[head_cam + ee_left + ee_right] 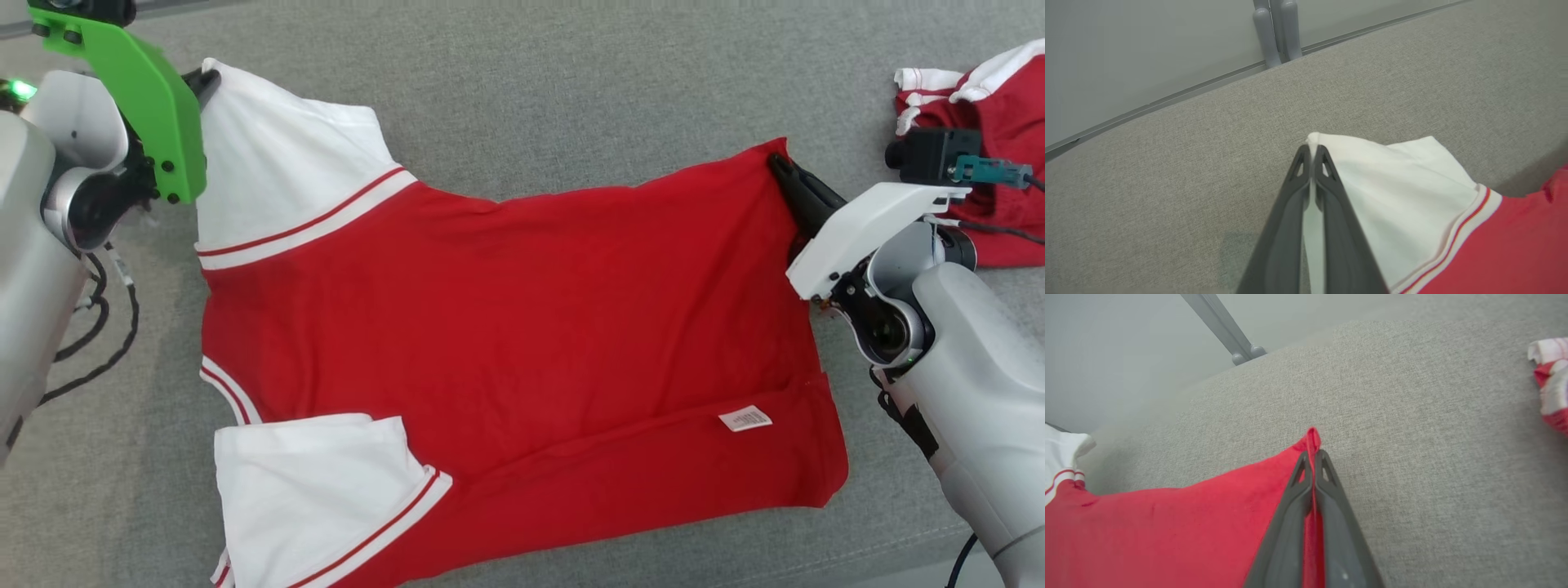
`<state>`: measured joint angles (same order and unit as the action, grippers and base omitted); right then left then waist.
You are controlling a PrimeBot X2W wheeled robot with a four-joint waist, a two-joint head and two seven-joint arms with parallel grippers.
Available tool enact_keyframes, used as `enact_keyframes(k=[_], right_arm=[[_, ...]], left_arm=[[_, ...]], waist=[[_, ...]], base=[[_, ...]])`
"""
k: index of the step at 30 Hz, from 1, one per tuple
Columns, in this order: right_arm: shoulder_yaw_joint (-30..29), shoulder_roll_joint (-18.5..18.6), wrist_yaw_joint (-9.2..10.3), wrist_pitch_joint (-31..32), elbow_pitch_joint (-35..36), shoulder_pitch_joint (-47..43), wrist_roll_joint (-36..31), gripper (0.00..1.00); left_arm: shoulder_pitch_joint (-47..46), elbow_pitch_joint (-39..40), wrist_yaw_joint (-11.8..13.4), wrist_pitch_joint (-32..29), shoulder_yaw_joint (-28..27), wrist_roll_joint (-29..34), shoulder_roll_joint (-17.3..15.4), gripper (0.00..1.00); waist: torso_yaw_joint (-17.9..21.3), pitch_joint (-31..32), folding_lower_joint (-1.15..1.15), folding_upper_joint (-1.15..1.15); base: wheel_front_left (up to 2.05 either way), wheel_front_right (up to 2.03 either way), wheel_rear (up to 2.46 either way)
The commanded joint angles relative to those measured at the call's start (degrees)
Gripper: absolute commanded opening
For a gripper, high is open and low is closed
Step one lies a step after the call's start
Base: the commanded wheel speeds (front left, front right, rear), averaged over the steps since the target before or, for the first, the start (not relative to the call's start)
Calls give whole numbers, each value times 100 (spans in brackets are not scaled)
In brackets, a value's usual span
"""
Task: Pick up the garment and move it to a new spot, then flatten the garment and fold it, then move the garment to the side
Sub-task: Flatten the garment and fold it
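Both jaws clamp the garment (506,327); long axis left-right, sleeves (277,171) pointing left.

Fwd & left of L gripper (1312,150): bare grey surface (1167,171) as far as the edge rail (1208,83). Its right side is taken by the garment (1404,196). R gripper (1313,454) has open surface fwd & right; crumpled red/white heap (1549,384) lies farther right, apart.

No legible text in any view. One small white label (744,419) sits on the red garment (506,327) near its hem; its print is too small to read.
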<state>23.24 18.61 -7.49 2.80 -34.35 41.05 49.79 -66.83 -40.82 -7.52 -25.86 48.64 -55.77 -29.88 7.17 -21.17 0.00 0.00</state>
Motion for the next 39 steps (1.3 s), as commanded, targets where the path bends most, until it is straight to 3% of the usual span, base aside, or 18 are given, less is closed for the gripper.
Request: enact_keyframes(k=[1, 7, 19, 28, 39], right_arm=[[30, 58, -2, -47, -7, -139, 41, 0], [154, 226, -2, -10, 66, -413, 163, 0], [333, 551, -2, 102, -44, -961, 320, 0], [442, 701, -2, 158, -284, -1014, 387, 0], [871, 998, -2, 562, -219, -886, 481, 0]], left_arm=[[139, 73, 8, 3, 39, -134, -12, 0], [413, 544, 8, -391, 322, -647, -179, 0], [1077, 1692, 26, -1940, 633, -1852, -668, 0], [1548, 2760, 425, -2927, 799, -2491, -1104, 0], [1873, 3694, 860, -3467, 946, -2808, -1430, 0]], waist=[[-145, 248, 0, 0], [-270, 684, 0, 0], [-485, 1351, 0, 0], [-566, 1438, 0, 0], [-611, 1397, 0, 0]], base=[[0, 0, 0], [0, 0, 0], [0, 0, 0], [0, 0, 0], [0, 0, 0]])
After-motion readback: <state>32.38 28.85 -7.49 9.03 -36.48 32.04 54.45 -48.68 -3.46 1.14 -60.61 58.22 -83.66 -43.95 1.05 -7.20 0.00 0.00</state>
